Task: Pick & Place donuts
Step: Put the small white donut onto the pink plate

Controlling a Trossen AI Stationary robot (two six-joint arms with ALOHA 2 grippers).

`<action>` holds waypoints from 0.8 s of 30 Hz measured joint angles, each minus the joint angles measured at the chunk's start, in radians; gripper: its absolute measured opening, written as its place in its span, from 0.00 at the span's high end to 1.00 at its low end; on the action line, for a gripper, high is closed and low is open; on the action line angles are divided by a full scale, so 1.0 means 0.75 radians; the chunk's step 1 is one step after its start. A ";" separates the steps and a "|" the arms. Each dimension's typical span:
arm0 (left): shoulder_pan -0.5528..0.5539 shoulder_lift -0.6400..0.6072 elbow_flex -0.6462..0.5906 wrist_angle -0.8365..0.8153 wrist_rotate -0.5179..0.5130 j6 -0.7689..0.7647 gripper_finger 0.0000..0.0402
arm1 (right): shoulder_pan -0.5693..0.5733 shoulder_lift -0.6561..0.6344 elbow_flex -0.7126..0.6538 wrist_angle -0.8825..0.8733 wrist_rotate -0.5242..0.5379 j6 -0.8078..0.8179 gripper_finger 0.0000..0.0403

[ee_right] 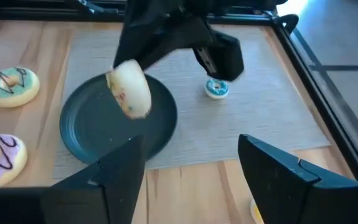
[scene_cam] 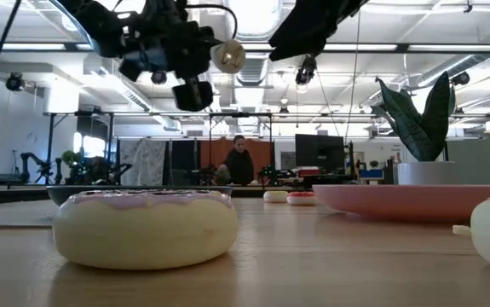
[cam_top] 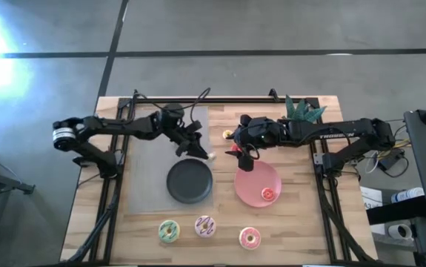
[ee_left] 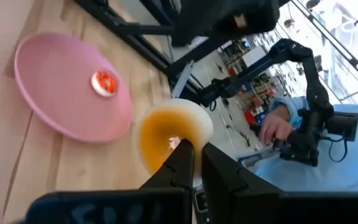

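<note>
My left gripper (cam_top: 202, 152) is shut on a tiny yellow donut (ee_left: 169, 134), held in the air beside the black plate's (cam_top: 190, 182) far right rim; the donut also shows in the low view (scene_cam: 227, 55) and the right wrist view (ee_right: 131, 87). My right gripper (cam_top: 246, 157) hovers open above the pink plate's (cam_top: 258, 185) far edge and touches nothing. A tiny red donut (cam_top: 269, 194) lies on the pink plate. A tiny blue donut (ee_right: 216, 88) lies on the grey mat. The green (cam_top: 169, 231), dark-streaked (cam_top: 205, 226) and pink (cam_top: 250, 237) donuts lie in a row near the table's near edge. My left gripper pinches the tiny yellow donut between its two fingertips (ee_left: 182, 155), at the part of the ring (ee_left: 175, 142) nearest the fingers. The fingers slant down from the table's left. The donut is lifted clear of the table and stands on edge past the fingertips.
A potted plant (cam_top: 301, 111) stands at the table's far right. Two more tiny donuts (scene_cam: 276, 196) (scene_cam: 302, 198) lie on the wood on the far side of the pink plate. A grey mat (cam_top: 153, 148) lies under the black plate. A person (scene_cam: 239, 162) stands in the room behind.
</note>
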 joint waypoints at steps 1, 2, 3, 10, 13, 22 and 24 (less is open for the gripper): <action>-0.001 0.017 0.020 0.012 0.003 0.000 1.00 | 0.006 0.000 0.002 0.000 -0.003 -0.014 0.39; -0.001 0.033 0.043 0.013 0.008 0.000 1.00 | 0.008 0.000 0.004 -0.001 -0.015 -0.027 0.40; -0.001 0.050 0.067 0.013 0.013 0.000 1.00 | 0.009 0.000 0.005 -0.001 -0.028 -0.038 0.40; -0.013 0.184 0.224 0.011 0.080 -0.006 1.00 | 0.011 0.002 -0.008 -0.003 -0.058 -0.061 0.40; -0.024 0.235 0.278 0.011 0.105 0.000 1.00 | 0.015 0.001 -0.009 -0.002 -0.067 -0.077 0.41; -0.023 0.308 0.322 0.007 0.116 0.010 1.00 | 0.015 0.001 -0.011 -0.059 -0.135 -0.077 0.41; -0.023 0.312 0.321 0.007 0.116 0.015 1.00 | 0.015 0.001 -0.011 -0.073 -0.138 -0.077 0.42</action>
